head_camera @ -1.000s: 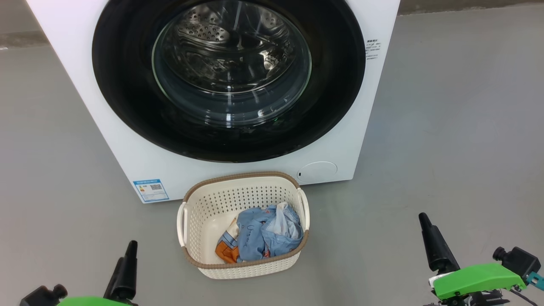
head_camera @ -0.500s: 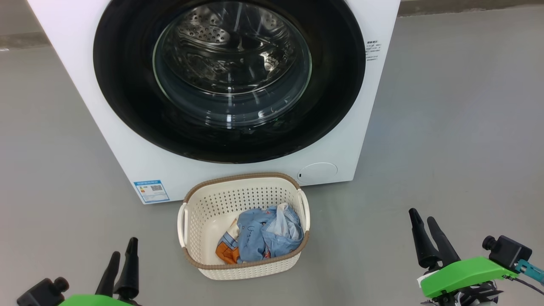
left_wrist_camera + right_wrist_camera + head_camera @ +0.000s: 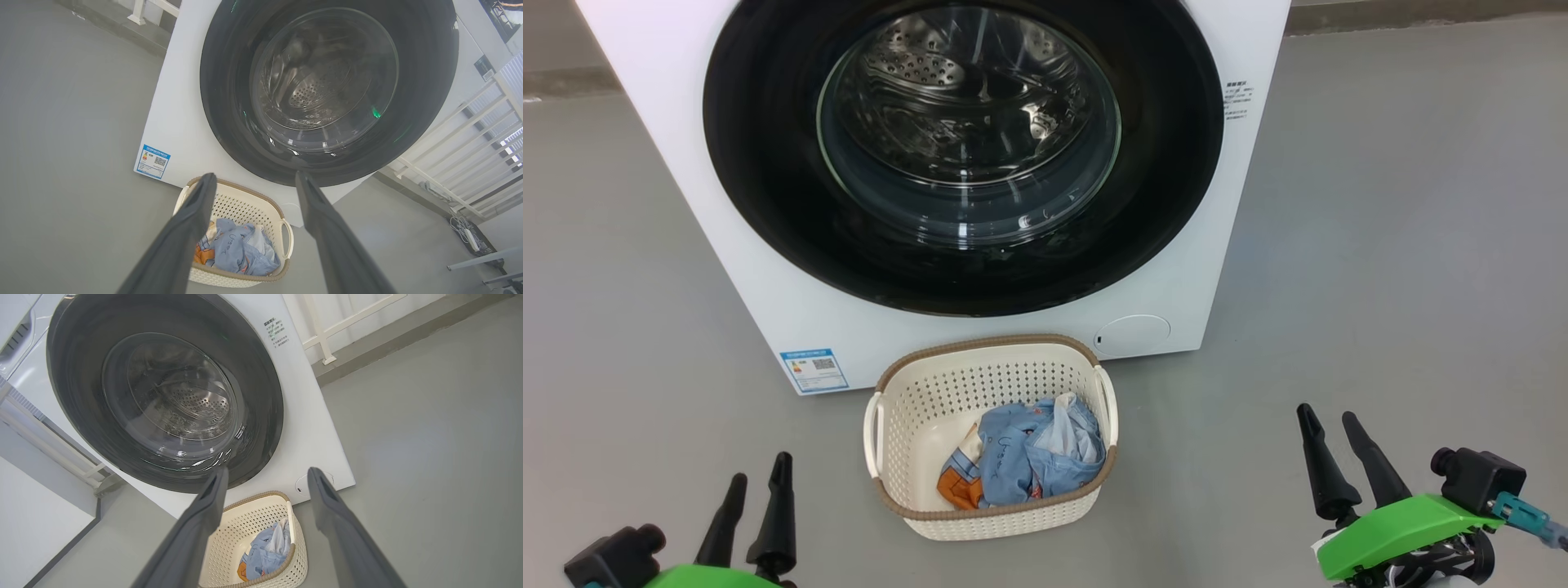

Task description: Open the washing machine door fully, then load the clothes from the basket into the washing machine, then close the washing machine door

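The white washing machine (image 3: pixel 768 310) (image 3: pixel 179 130) (image 3: pixel 302 416) stands ahead on the grey floor. Its round door (image 3: pixel 768 163) (image 3: pixel 425 81) (image 3: pixel 261 396), black-rimmed with a clear glass bowl, lies shut against the front. Right before it sits the cream basket (image 3: pixel 988 516) (image 3: pixel 245 204) (image 3: pixel 245 522) holding the clothes (image 3: pixel 1025 453) (image 3: pixel 233 253) (image 3: pixel 265 555), a light blue bundle with orange and white pieces. My left gripper (image 3: pixel 760 478) (image 3: pixel 253 179) is open, low at the basket's left. My right gripper (image 3: pixel 1330 418) (image 3: pixel 265 473) is open, off to the basket's right. Both hold nothing.
A small round white flap (image 3: pixel 1131 333) and a blue label (image 3: pixel 813 369) mark the machine's lower front. White railing (image 3: pixel 461 155) (image 3: pixel 327 335) runs beside and behind the machine. A cable and power strip (image 3: pixel 466 232) lie on the floor near the wall.
Both grippers stayed open. The right gripper slid slightly left and the left gripper rose a little higher in the head view.
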You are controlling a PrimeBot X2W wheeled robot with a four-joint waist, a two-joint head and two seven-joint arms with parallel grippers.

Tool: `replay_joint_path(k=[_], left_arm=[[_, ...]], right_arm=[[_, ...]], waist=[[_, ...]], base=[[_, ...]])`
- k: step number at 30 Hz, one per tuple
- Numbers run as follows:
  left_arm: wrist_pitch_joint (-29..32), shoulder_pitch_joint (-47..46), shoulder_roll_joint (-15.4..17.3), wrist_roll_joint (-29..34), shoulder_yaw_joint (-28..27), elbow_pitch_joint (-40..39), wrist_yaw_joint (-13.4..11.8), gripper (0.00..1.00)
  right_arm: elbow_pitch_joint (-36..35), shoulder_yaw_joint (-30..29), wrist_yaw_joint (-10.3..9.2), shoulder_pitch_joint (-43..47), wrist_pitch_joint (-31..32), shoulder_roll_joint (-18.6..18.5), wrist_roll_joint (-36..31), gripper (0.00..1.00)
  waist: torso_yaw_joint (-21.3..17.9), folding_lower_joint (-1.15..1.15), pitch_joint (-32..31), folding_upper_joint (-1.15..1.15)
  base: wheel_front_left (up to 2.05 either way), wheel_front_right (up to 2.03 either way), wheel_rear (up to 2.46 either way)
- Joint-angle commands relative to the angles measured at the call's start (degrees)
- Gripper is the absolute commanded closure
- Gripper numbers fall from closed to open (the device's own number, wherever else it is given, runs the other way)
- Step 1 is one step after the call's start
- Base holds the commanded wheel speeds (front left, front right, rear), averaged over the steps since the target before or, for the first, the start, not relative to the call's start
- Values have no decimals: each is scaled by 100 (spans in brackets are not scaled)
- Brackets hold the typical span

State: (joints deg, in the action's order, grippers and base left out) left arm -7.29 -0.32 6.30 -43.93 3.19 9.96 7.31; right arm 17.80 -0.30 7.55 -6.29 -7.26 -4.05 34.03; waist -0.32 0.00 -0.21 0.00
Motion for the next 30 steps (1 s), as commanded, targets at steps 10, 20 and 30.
replay_joint_path(k=[10,20,30], left_arm=[[-230,-176,157,734,-138,-236,12,0],[-416,-160,185,1491,-177,-327,14,0],[-585,-167,205,2109,-178,-357,16,0]], right_arm=[[-132,150,-5,-396,-237,-42,-896,0],[-112,130,-5,-476,-421,-25,-1709,0],[-92,134,-6,-530,-589,9,-2432,0]], waist=[[3,0,6,0],[-1,0,27,0],[-7,0,67,0]], base=[[0,0,0],[0,0,0],[0,0,0]])
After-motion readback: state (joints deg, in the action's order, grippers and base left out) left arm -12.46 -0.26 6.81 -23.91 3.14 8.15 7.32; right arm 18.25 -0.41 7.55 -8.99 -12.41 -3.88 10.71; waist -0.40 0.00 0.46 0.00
